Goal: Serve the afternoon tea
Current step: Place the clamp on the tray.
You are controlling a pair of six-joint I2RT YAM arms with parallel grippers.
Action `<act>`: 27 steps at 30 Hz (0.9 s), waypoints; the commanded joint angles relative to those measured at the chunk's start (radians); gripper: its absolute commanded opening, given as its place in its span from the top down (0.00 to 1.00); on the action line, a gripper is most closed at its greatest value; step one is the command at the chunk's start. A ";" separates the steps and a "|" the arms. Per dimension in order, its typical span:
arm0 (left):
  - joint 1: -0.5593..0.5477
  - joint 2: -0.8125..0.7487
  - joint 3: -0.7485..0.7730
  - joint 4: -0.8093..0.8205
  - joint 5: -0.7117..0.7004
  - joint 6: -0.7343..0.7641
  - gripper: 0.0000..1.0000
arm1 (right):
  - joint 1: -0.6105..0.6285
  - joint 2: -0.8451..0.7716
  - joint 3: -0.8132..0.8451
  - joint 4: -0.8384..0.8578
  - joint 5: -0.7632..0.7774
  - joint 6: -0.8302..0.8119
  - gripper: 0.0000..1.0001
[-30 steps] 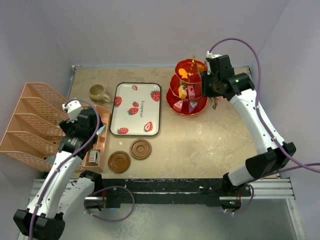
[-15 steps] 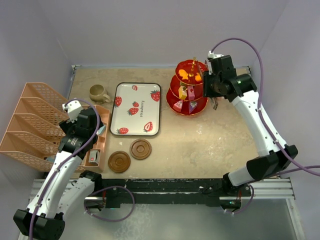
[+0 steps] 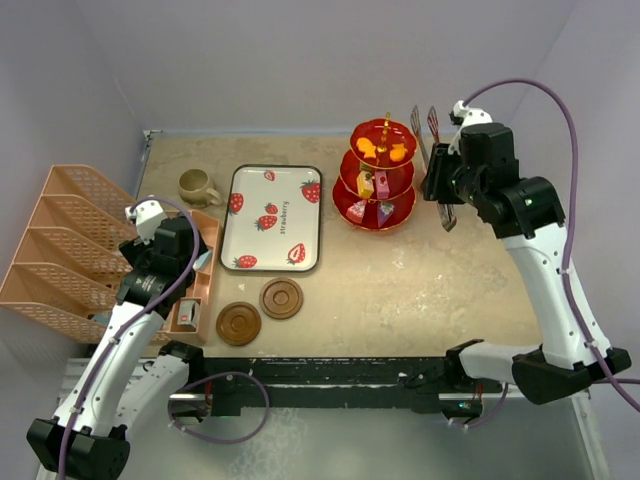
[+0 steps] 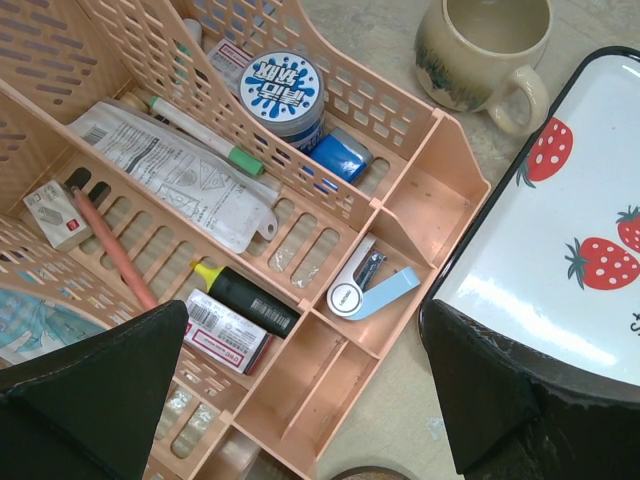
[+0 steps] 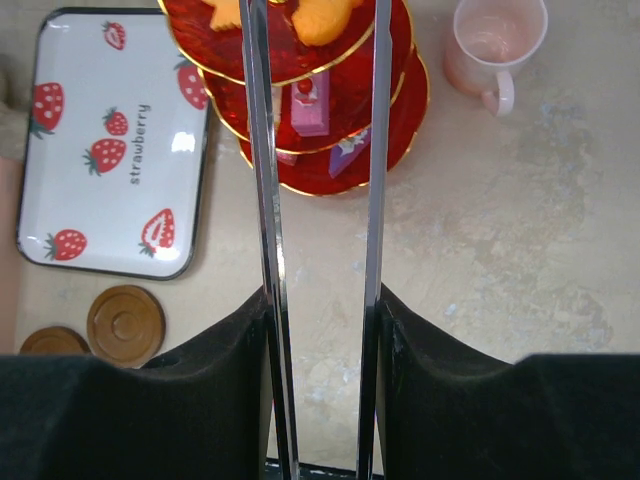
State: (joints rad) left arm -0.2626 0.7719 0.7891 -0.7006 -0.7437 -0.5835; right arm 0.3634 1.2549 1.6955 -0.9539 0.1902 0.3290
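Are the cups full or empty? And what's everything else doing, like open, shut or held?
Red translucent three-tier stand with gold stem: upright, sweets on its tiers.
Olive-brown mug: upright, empty.
Pink mug: upright, empty.
White strawberry-printed rectangular tray: flat, nothing on it.
Two round brown coasters: flat, bare.
Long metal tweezers: held, tips apart.
Right end effector: shut on the tweezers.
Left end effector: open, holding nothing.

You have mirror-polished metal tweezers (image 5: 262, 200), a glossy translucent red plastic stand (image 5: 400, 115), a smooth shiny white tray (image 5: 90, 205) and matt wood-look coasters (image 5: 125, 325).
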 commanded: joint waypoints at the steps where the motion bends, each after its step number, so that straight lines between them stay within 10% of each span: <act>1: 0.000 -0.014 0.010 0.032 -0.005 0.004 0.01 | -0.005 -0.024 0.095 0.031 -0.090 0.015 0.59; 13: 0.001 -0.025 0.016 0.022 -0.031 -0.002 0.01 | -0.002 0.003 0.140 0.145 -0.365 0.031 0.59; 27: 0.001 -0.054 0.022 0.012 -0.058 -0.011 0.01 | 0.288 0.105 0.154 0.160 -0.228 0.102 0.59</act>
State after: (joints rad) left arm -0.2623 0.7246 0.7891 -0.7048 -0.7792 -0.5846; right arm 0.5716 1.3342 1.8183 -0.8543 -0.0906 0.3874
